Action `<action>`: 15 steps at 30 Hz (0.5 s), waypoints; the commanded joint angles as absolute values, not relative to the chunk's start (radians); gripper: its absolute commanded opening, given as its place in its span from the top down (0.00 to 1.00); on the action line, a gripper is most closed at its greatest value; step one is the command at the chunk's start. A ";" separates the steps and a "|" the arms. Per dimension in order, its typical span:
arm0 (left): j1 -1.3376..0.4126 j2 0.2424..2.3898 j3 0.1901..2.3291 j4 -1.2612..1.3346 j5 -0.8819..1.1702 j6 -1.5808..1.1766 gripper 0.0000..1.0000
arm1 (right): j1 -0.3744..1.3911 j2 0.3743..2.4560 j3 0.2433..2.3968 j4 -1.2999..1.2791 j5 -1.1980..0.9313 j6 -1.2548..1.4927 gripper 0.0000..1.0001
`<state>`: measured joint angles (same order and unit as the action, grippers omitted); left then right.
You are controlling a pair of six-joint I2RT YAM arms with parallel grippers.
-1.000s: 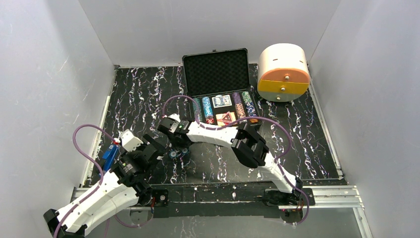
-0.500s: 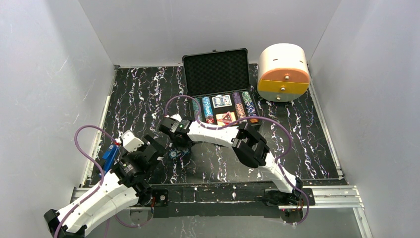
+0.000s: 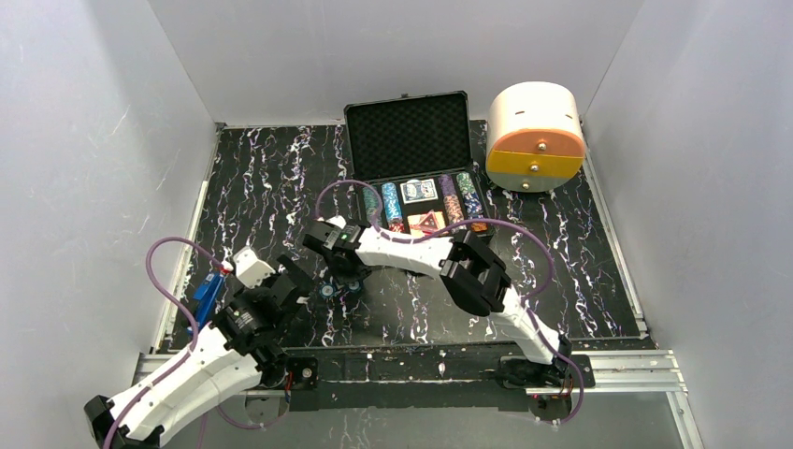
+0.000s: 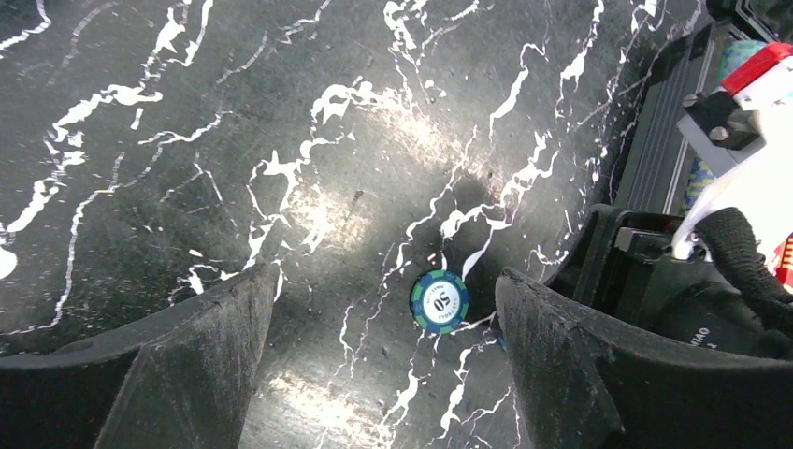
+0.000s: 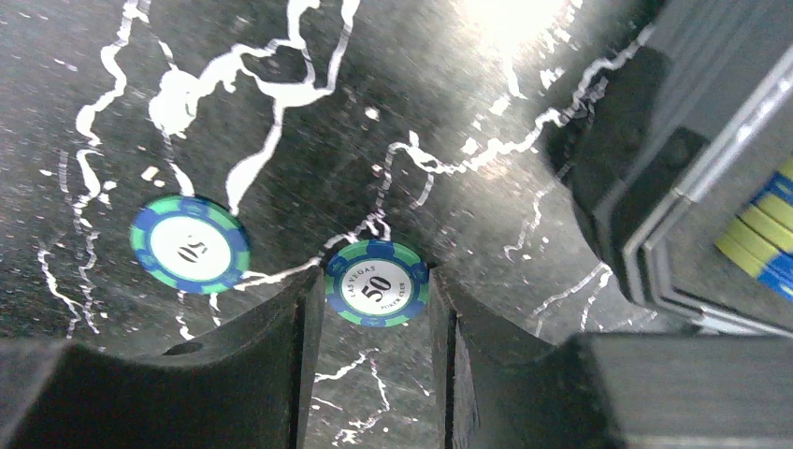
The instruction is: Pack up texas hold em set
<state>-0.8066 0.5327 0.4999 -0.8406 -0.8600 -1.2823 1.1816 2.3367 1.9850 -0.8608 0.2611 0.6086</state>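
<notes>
Presently a chip (image 5: 377, 283) is clamped rim-to-rim by the right gripper (image 5: 374, 281); the left gripper (image 4: 383, 281) is held apart, empty. Thin, light, slippery: an edge grip is judged best.

Your right gripper (image 3: 344, 279) slides slightly toward the lower right of the top view, and its fingers now press both edges of one blue-and-green chip (image 5: 377, 282). Your left gripper (image 4: 385, 290) edges right, its jaws spread wider.
</notes>
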 commanded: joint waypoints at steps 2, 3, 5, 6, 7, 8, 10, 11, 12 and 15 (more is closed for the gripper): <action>-0.803 0.473 0.436 -0.700 -0.775 -1.178 0.10 | 1.144 2.231 1.873 -0.888 0.239 0.668 0.54; -0.803 0.455 0.421 -0.669 -0.739 -1.139 0.08 | 1.134 2.210 1.849 -0.871 0.224 0.680 0.54; -0.803 0.417 0.394 -0.584 -0.677 -1.071 0.07 | 1.107 2.163 1.797 -0.835 0.189 0.703 0.54; -0.803 0.398 0.381 -0.552 -0.647 -1.040 0.06 | 1.094 2.140 1.769 -0.807 0.160 0.715 0.54; -0.803 0.377 0.368 -0.517 -0.617 -1.007 0.06 | 1.084 2.115 1.743 -0.789 0.143 0.725 0.54; -0.803 0.358 0.356 -0.484 -0.580 -0.974 0.06 | 1.073 2.095 1.718 -0.773 0.129 0.735 0.54; -0.803 0.328 0.333 -0.409 -0.497 -0.903 0.06 | 1.058 2.062 1.682 -0.751 0.101 0.750 0.54; -0.803 0.321 0.323 -0.372 -0.452 -0.878 0.05 | 1.051 2.052 1.668 -0.744 0.089 0.757 0.54; -0.803 0.320 0.312 -0.337 -0.411 -0.853 0.05 | 1.045 2.039 1.655 -0.737 0.080 0.763 0.54; -0.802 0.379 0.289 -0.237 -0.266 -0.809 0.05 | 1.032 2.013 1.621 -0.723 0.059 0.779 0.54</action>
<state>-0.8066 0.3294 0.3153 -0.4126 -0.4755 -0.9302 1.0351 2.0834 1.6527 -0.7734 0.1192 0.7330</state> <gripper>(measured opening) 0.950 0.489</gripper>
